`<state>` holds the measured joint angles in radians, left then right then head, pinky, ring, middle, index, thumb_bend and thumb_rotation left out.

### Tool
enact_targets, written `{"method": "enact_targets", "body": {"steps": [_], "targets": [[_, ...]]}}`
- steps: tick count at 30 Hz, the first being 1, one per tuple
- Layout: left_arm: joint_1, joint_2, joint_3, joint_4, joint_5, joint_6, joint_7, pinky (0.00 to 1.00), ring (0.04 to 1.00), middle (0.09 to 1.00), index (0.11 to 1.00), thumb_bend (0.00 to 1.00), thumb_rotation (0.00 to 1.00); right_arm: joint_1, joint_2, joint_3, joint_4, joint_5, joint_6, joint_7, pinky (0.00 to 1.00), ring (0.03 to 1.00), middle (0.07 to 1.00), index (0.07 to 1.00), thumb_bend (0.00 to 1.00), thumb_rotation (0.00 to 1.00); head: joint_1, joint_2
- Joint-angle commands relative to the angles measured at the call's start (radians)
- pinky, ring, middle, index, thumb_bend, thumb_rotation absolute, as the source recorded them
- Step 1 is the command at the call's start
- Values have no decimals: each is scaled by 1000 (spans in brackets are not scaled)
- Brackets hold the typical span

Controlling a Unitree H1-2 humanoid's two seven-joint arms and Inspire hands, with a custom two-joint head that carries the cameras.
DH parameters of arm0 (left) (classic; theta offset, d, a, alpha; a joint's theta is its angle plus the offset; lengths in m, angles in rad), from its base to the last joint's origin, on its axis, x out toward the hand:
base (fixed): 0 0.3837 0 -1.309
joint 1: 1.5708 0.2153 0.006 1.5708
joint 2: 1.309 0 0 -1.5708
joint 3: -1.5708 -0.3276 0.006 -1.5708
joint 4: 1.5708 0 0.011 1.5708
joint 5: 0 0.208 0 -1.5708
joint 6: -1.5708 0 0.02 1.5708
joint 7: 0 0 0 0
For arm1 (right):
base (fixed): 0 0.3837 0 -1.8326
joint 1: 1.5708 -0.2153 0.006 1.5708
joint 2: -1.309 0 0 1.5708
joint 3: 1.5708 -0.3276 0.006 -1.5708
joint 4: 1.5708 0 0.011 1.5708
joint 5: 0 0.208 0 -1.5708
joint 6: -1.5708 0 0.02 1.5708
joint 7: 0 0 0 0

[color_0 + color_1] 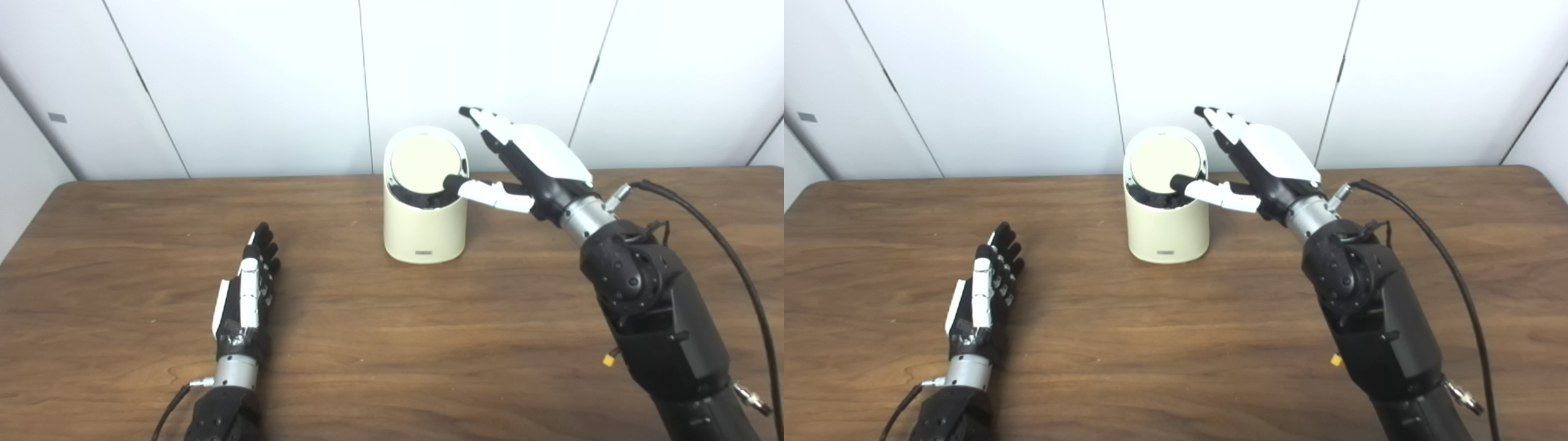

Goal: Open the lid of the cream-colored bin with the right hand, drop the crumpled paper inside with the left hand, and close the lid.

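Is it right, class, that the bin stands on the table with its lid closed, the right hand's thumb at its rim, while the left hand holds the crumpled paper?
Not quite. The left hand holds nothing: it lies flat and open on the table, and no paper shows, as the left eye view makes clear. The bin, closed lid and right hand are as stated.

Cream-colored bin [424, 226] stands upright at the back centre of the wooden table [392, 343], close to the white wall panels [245, 79]. Its round lid [425, 162] is closed, with a glossy black band showing along the front rim. Right hand [533, 165] is raised beside the bin — thumb tip at the lid's front-right edge, fingers spread upward, holding nothing. Left hand [248, 300] lies flat on the table, fingers extended, well apart from the bin. A black cable [729, 251] trails along the right arm.
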<state>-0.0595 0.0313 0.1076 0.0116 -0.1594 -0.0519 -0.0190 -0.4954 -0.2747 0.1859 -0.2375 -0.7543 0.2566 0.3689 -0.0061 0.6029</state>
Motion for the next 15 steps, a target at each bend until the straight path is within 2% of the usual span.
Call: {"method": "enact_targets", "body": {"steps": [1, 4, 7, 11, 15], "targets": [[8, 4, 2, 6, -4, -12, -6, 999, 1000, 1000, 1000, 474, 1000, -19, -30, -21, -14, 2, -38, -49, 960, 1000, 1000, 1000, 561, 1000, -2, 1], [8, 7, 3, 7, -8, -13, -9, 999, 1000, 1000, 1000, 474, 999, 5, -46, -31, -14, 9, -37, -65, 925, 1000, 1000, 1000, 542, 1000, -2, 2], [9, 9, 3, 7, -11, -15, -11, 1000, 1000, 1000, 1000, 452, 1000, 44, -45, -58, -20, 33, -21, -80, 931, 1000, 1000, 1000, 546, 1000, -3, 5], [12, 10, 5, 3, -13, -14, -11, 1000, 1000, 1000, 1000, 449, 1000, 96, -50, -96, 10, 93, -43, -118, 906, 1000, 1000, 1000, 546, 1000, -4, 8], [13, 21, 6, -2, -5, -7, -10, 1000, 999, 1000, 1000, 459, 990, 135, -53, -124, 31, 140, -19, -122, 889, 1000, 1000, 1000, 544, 1000, -10, 16]]}}
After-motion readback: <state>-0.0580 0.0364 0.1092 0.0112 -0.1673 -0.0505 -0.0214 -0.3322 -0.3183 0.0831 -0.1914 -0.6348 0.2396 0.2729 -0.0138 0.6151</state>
